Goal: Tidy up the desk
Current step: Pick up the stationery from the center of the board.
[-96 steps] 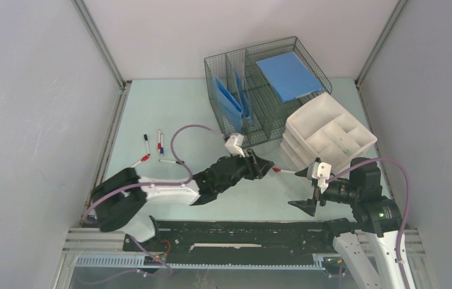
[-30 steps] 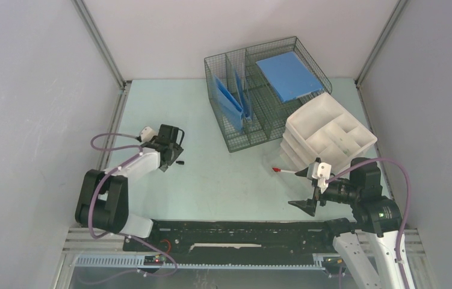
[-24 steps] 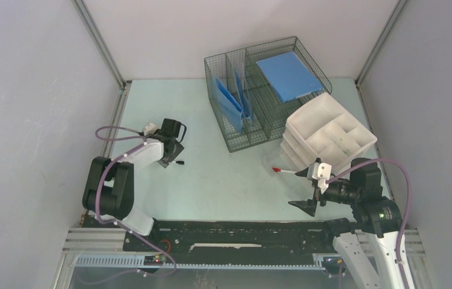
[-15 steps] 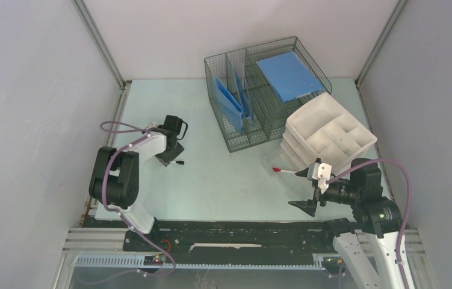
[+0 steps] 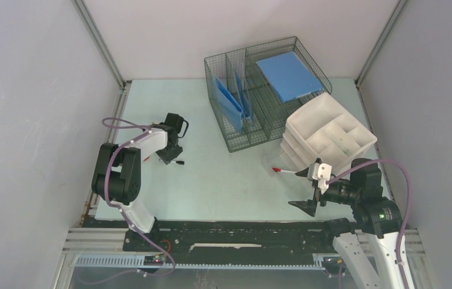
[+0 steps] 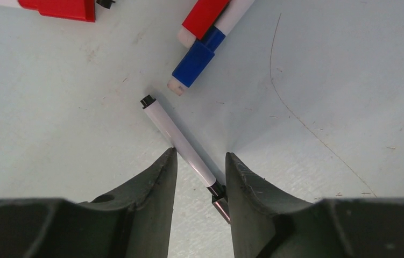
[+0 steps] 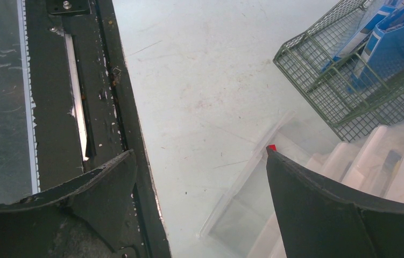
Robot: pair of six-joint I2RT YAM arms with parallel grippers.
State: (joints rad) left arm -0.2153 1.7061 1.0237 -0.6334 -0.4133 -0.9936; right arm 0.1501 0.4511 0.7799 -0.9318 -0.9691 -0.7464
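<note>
The pale green desk [image 5: 223, 180] lies between grey walls [image 5: 30, 120]. On it we see the left gripper [image 6: 200, 161] partly open, one finger on each side of a thin white pen [image 6: 175, 137]. The right gripper [image 5: 298, 188] stands wide open beside white trays [image 5: 307, 109].

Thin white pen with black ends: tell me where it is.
Left wrist view: the pen lies on the desk between the fingers of the left hand, below the blue-capped marker.

Spread fingers [image 7: 318, 207] over desk [image 7: 205, 80], basket [image 7: 339, 102] beyond
</note>
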